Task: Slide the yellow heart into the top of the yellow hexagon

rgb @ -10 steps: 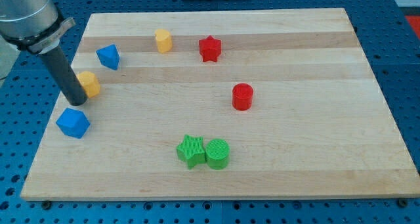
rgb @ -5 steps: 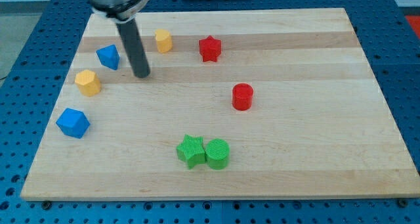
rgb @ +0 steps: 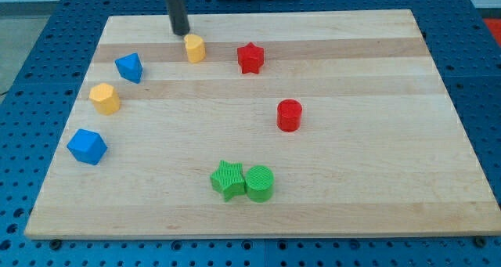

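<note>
The yellow heart (rgb: 195, 48) sits near the view's top, left of centre. The yellow hexagon (rgb: 104, 99) sits at the left of the board, below and left of the heart. My tip (rgb: 181, 33) is at the view's top, just above and to the left of the yellow heart, close to it but apart. The rod rises out of the view's top edge.
A blue block (rgb: 129, 67) lies between the heart and the hexagon. Another blue block (rgb: 86, 146) is below the hexagon. A red star (rgb: 250, 58) is right of the heart, a red cylinder (rgb: 289, 115) at centre right. A green star (rgb: 228, 180) touches a green cylinder (rgb: 259, 182) at the bottom.
My tip has moved from beside the yellow hexagon up and to the right, past the blue block, to just above the yellow heart. No block has moved.
</note>
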Controlling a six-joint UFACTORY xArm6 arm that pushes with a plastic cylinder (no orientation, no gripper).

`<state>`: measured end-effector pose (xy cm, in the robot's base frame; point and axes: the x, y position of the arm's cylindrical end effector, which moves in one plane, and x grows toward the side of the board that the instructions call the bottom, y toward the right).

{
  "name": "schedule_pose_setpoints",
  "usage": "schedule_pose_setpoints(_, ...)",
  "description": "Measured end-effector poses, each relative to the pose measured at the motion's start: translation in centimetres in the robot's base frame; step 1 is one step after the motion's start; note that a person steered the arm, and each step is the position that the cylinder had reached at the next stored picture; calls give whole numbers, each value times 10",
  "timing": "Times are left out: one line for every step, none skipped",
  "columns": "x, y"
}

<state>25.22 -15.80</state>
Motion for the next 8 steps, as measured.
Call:
schedule_pose_setpoints(45, 0)
schedule_pose_setpoints(71, 2)
schedule_pose_setpoints(43, 2)
schedule_pose_setpoints(3, 2)
schedule_pose_setpoints(-10, 17)
schedule_pose_setpoints(13, 43)
schedule_pose_setpoints(59, 44)
schedule_pose_setpoints(77, 46)
